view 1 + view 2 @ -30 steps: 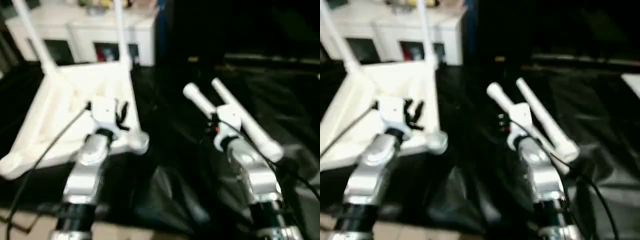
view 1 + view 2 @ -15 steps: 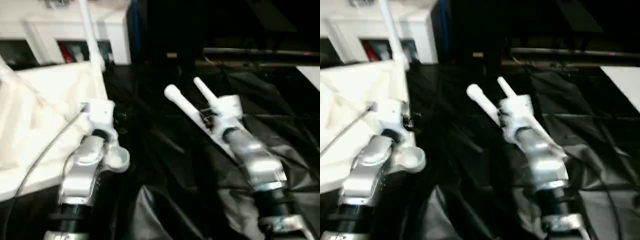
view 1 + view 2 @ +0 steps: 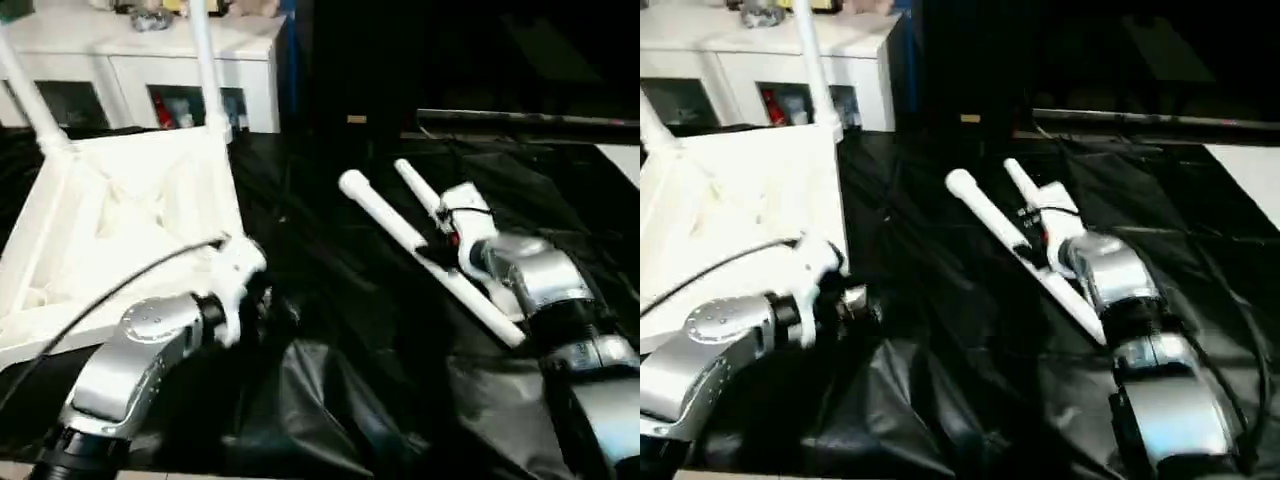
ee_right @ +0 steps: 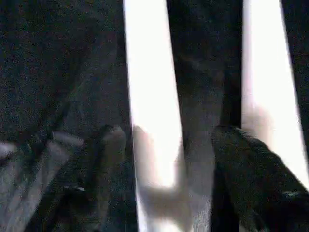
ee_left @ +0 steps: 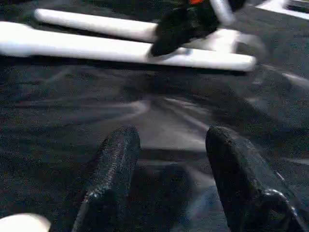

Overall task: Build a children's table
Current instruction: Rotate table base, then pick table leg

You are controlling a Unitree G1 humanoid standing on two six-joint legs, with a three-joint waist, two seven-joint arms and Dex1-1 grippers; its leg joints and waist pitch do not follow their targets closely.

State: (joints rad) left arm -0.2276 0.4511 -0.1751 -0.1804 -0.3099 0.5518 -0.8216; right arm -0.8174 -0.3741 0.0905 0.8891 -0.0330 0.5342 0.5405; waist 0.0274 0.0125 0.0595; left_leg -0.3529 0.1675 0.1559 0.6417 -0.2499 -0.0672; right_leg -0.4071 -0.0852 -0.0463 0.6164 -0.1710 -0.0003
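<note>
Right gripper (image 4: pixel 166 159) spread astride one loose leg (image 3: pixel 425 250), fingertips blurred, left gripper (image 5: pixel 169 154) spread over black sheet (image 3: pixel 340 400), tabletop (image 3: pixel 110 230) cut off

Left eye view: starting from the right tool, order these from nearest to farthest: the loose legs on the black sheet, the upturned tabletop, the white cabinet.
1. Loose legs: directly under the right tool, on the black sheet.
2. Tabletop: off toward the robot's left, upturned.
3. White cabinet: at the back, behind the tabletop.

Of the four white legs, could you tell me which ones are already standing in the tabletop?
The two upright legs at the tabletop's far corners; the other two lie loose on the black sheet.
</note>
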